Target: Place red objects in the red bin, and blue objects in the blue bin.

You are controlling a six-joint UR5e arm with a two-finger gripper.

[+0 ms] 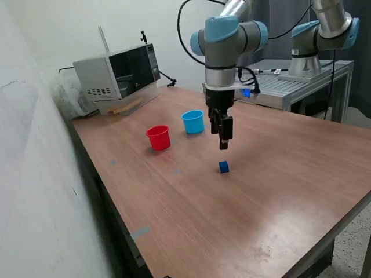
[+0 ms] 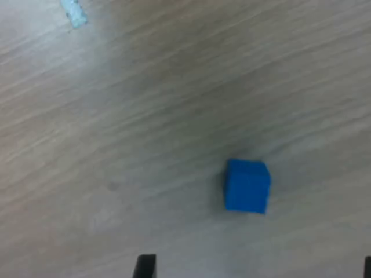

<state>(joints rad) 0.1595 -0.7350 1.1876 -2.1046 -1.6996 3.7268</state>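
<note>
One blue object, a small dark blue cube [image 1: 224,167] [image 2: 247,186], lies on the wooden table [image 1: 278,191]. My gripper [image 1: 224,145] [image 2: 256,270] hangs a little above it, open, with nothing between the fingertips [image 2: 145,265], which show only at the edge of the wrist view. The red bin [image 1: 158,138] and the light blue bin [image 1: 193,121] stand upright side by side, beyond the cube toward the exterior view's left. Their insides are hidden from here. Any red objects other than the bin are out of view.
A microwave [image 1: 119,75] sits at the table's far corner by the wall. A second robot arm [image 1: 324,29] stands on a metal bench [image 1: 301,84] behind. Small bits of tape [image 1: 141,233] mark the tabletop.
</note>
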